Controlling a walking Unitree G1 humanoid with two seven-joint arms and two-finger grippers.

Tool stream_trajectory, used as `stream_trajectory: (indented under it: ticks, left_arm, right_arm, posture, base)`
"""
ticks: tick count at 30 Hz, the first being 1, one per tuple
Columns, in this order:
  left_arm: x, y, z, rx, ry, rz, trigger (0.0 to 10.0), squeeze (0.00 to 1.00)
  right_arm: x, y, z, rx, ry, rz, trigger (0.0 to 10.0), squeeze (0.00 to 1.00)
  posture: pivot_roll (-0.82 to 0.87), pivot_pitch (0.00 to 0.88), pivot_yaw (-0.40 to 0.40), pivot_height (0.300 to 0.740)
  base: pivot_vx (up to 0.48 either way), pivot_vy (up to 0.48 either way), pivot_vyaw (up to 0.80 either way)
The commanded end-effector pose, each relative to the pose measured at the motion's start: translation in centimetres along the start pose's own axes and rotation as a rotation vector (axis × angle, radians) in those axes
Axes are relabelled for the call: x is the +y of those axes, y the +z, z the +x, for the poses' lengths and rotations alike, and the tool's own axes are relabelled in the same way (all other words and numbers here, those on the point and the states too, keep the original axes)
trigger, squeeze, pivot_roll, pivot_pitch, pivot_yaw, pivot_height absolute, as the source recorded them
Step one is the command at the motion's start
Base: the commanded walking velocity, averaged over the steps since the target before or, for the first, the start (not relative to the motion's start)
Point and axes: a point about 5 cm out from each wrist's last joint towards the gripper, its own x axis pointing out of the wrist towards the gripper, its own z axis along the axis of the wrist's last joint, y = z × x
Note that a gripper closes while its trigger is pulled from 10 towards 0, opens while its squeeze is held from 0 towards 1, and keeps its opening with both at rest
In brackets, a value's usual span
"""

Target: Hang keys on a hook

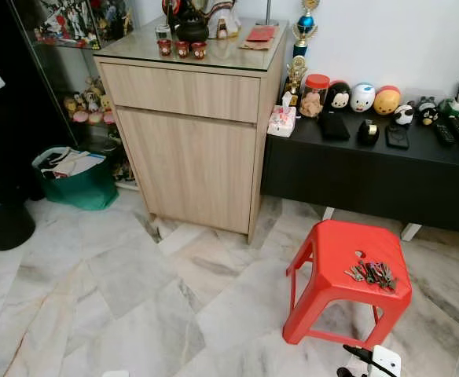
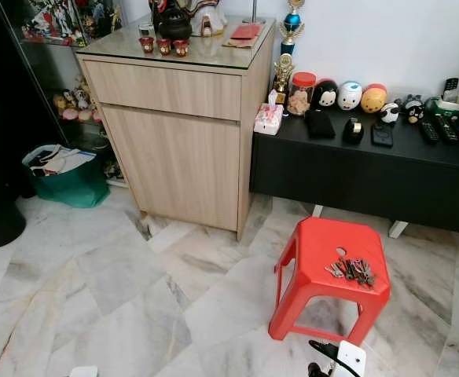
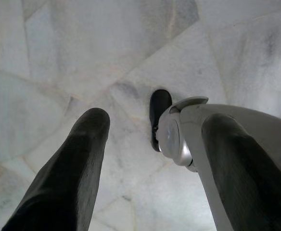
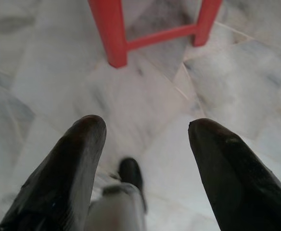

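Hanging low over the marble floor (image 3: pixel 73 57), the left gripper (image 3: pixel 152 127) and right gripper (image 4: pixel 145 127) both have their fingers spread apart, holding nothing. Beyond the right gripper stands a red stool (image 1: pixel 332 243), near right in the scene, with the keys (image 1: pixel 372 274) lying on its seat. Farther left is a wooden cabinet (image 1: pixel 190 149).

Left pincer (image 3: pixel 150 144): two long black fingers (image 3: pixel 78 168), rounded at the tips, smooth and matte, thick toward the base. Beyond them there's a silver leg (image 3: pixel 236 159) with a round grey joint cap (image 3: pixel 172 139), and a black foot (image 3: pixel 159 115) below it. Right pincer (image 4: pixel 147 134): same pair of broad black fingers (image 4: pixel 68 168), faintly scuffed, tapering to blunt ends. Low in the head view, a white housing (image 1: pixel 384 360) with a black cable (image 1: pixel 359 355) looping off it.
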Motion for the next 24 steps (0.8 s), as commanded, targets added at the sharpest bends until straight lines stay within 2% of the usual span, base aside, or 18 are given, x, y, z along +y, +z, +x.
stream_trajectory:
  ticks: [1, 3, 8, 18, 24]
  left_arm:
    - [-0.07, 0.01, 0.02, 0.003, -0.002, 0.017, 10.0, 0.0]
    - [-0.07, -0.02, 0.01, 0.004, 0.0, 0.015, 10.0, 0.0]
    - [0.04, -0.26, -0.05, 0.007, 0.013, -0.007, 10.0, 0.0]
    - [0.13, -0.26, -0.06, 0.005, 0.025, -0.019, 10.0, 0.0]
    - [0.13, 0.08, 0.02, -0.002, 0.028, -0.018, 10.0, 0.0]
  right_arm:
    - [0.67, 0.71, 0.13, -0.026, 0.009, 0.007, 10.0, 0.0]
    - [0.43, 0.41, 0.09, -0.014, 0.003, 0.002, 10.0, 0.0]
    - [0.5, 0.14, 0.07, 0.001, 0.004, -0.028, 10.0, 0.0]
    - [0.48, 0.89, 0.13, -0.034, 0.008, -0.005, 10.0, 0.0]
    - [0.49, 0.5, 0.11, -0.008, 0.01, -0.035, 10.0, 0.0]
  posture:
    - [0.0, 0.0, -0.042, 0.74]
    - [0.0, 0.0, -0.046, 0.74]
    - [0.01, 0.0, -0.062, 0.74]
    - [0.02, 0.0, -0.063, 0.74]
    - [0.03, 0.0, -0.067, 0.74]
  base:
    - [0.0, -0.319, 0.0]
    - [0.0, -0.399, 0.0]
    - [0.0, -0.403, -0.68]
    - [0.0, 0.0, 0.0]
    - [0.0, 0.0, 0.0]
